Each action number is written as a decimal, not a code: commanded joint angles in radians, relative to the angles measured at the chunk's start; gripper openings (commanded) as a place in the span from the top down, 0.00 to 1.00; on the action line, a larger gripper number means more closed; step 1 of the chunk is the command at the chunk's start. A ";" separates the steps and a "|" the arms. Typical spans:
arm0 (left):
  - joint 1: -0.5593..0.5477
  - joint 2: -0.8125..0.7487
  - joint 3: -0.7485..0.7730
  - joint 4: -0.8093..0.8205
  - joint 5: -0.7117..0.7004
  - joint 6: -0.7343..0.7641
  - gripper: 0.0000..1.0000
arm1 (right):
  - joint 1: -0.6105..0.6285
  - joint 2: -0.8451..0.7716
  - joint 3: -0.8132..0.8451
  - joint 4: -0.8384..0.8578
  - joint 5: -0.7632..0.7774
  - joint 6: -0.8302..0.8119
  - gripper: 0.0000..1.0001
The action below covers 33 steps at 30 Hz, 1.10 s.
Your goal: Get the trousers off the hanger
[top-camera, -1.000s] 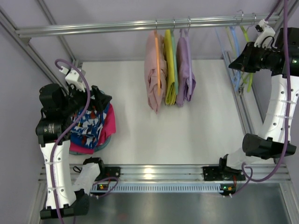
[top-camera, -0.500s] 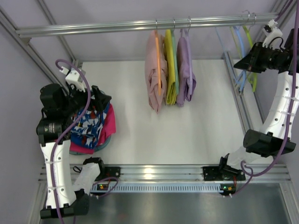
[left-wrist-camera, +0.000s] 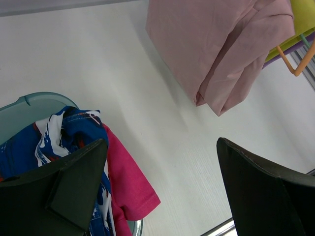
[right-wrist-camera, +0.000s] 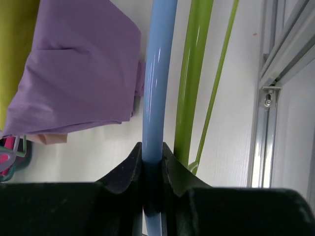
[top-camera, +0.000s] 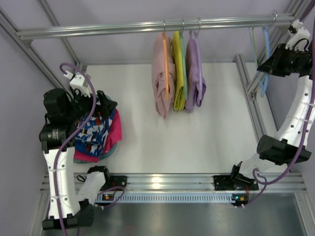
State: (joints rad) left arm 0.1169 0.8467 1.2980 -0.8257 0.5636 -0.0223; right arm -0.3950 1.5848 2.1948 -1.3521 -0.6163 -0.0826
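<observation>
Pinched in right gripper [right-wrist-camera: 152, 160]: bare hanger [right-wrist-camera: 158, 73], seemingly hooked on rail [top-camera: 147, 25]. Spread over trousers [left-wrist-camera: 69, 132] in basket [left-wrist-camera: 19, 110]: left gripper [left-wrist-camera: 162, 177]. Could snag green hanger [right-wrist-camera: 194, 73] alongside, slip if twisted.

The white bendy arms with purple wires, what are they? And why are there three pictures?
They are two robot arms, each ending in a two-finger gripper. The big picture looks down from above. The other two come from little cameras on the wrists.

The left gripper is wide open above a see-through bluish tub on the white table. In the tub lie small dark blue trousers with a white and red print and a plain magenta-pink garment.

The right gripper is shut on a thin light-blue plastic hanger with nothing on it, up by the metal rail, beside a yellow-green hanger.

A pale pink garment, a yellow garment and a lilac garment hang from the middle of the rail.
</observation>
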 commanded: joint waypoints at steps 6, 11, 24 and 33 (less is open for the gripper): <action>0.003 -0.028 -0.012 0.007 0.004 0.013 0.02 | -0.013 -0.020 0.169 -0.145 -0.054 -0.054 1.00; 0.003 -0.043 -0.016 0.007 0.001 0.013 0.02 | -0.010 -0.126 0.007 -0.145 -0.020 -0.081 1.00; 0.003 -0.103 -0.060 0.005 0.024 0.045 0.02 | 0.042 -0.089 -0.053 -0.148 -0.098 -0.006 1.00; 0.003 -0.192 -0.106 0.135 0.237 0.246 0.02 | 0.082 -0.254 -0.159 -0.147 -0.019 -0.052 1.00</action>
State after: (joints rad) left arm 0.1169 0.6544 1.2037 -0.7967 0.7006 0.1017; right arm -0.3248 1.4422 2.0747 -1.3869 -0.6731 -0.1112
